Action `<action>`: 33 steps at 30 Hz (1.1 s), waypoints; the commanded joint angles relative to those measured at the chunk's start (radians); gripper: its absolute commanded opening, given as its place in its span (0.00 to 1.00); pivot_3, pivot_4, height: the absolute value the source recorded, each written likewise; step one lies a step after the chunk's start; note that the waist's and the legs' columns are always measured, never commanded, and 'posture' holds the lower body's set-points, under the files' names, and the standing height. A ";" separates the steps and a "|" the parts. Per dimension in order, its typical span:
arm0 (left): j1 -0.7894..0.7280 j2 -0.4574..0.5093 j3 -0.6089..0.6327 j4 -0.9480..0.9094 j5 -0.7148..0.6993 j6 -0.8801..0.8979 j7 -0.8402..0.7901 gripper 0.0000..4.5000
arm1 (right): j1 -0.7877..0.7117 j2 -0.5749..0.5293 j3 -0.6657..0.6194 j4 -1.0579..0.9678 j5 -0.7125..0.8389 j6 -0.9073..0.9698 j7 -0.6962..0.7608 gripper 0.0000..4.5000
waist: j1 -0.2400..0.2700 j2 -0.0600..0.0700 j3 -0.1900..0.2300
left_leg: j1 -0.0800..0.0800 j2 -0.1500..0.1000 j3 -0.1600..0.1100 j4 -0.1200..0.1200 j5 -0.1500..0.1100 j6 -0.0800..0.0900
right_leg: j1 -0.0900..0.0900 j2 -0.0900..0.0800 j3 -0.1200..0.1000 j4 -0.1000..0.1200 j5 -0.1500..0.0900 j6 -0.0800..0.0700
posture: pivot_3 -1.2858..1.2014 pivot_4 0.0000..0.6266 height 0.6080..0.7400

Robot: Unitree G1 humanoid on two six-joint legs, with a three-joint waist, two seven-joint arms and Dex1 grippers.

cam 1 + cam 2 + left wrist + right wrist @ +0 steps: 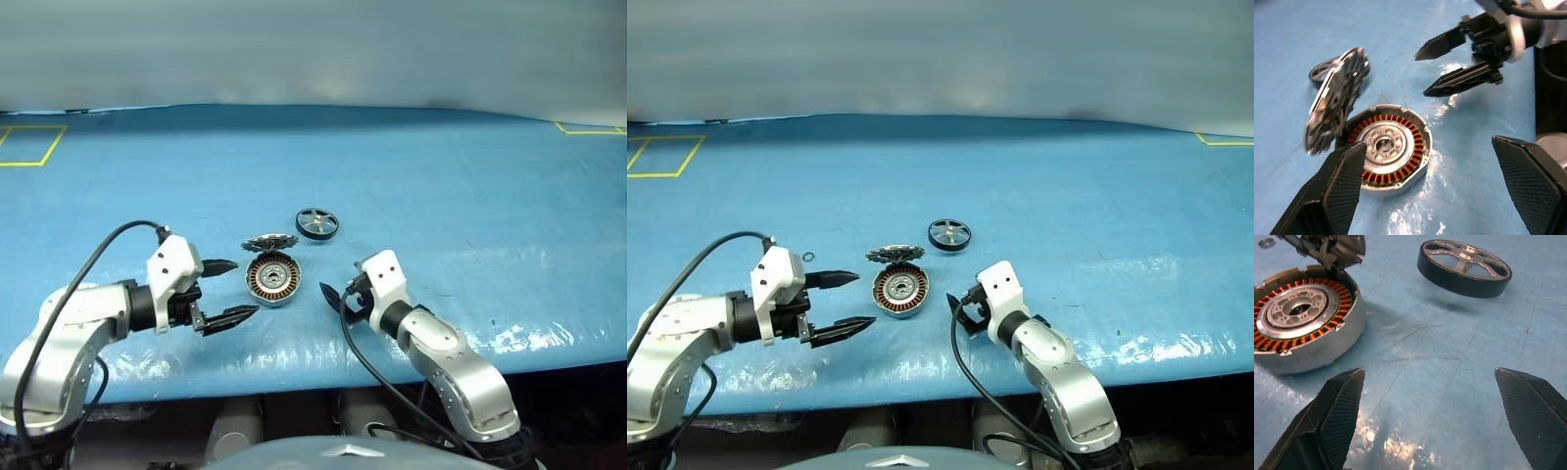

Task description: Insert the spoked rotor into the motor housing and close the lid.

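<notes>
left gripper (pixel 227 291): two black fingers spread wide, nothing between them, touching nothing; lower left of the head view, tips pointing toward the housing, just beside it.
right gripper (pixel 331 297): two black fingers spread wide, nothing held; just right of centre in the head view, tips aimed left at the housing, a small gap from it. It also shows in the left wrist view, open.
motor housing (pixel 272 278): short grey metal ring with coppery-orange windings around a silver hub with a central hole; lies flat on the mat at centre of the head view, between the two grippers.
lid (pixel 270 242): round silver-grey disc with a jagged toothed edge; just behind the housing, tilted, leaning against the housing's far rim, in neither gripper.
spoked rotor (pixel 317 223): small black-rimmed wheel with silvery spokes and hub; flat on the mat, up and right of the housing, apart from it and from the lid.
surface: blue shiny mat (pixel 470 215), yellow tape corners (pixel 39 147) at upper left and upper right.
small ring (pixel 808 257): tiny washer on the mat near the left gripper.
</notes>
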 commanded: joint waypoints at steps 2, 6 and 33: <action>0.025 -0.124 0.056 0.080 0.056 -0.194 0.199 0.99 | 0.023 -0.022 0.011 -0.022 0.006 -0.119 0.055 1.00 | 0.006 -0.001 0.000 | 0.001 0.000 0.000 0.000 0.000 0.000 | 0.001 0.000 0.000 0.000 0.000 0.000 | 0.52 0.24 1.00; 0.038 -0.145 0.039 0.182 0.096 -0.325 0.259 0.99 | 0.050 -0.034 0.035 0.002 -0.010 -0.230 0.097 1.00 | 0.005 -0.001 0.000 | 0.003 0.000 0.000 0.001 0.001 -0.001 | 0.002 0.000 0.000 0.000 0.000 0.000 | 0.52 0.24 1.00; -0.242 -0.169 -0.009 0.816 0.169 -0.584 0.523 0.99 | 0.062 -0.025 0.119 0.027 -0.012 -0.366 0.194 1.00 | 0.006 -0.003 0.000 | 0.001 -0.001 0.000 0.000 0.000 -0.001 | 0.002 0.000 0.000 -0.001 0.001 0.001 | 0.52 0.24 1.00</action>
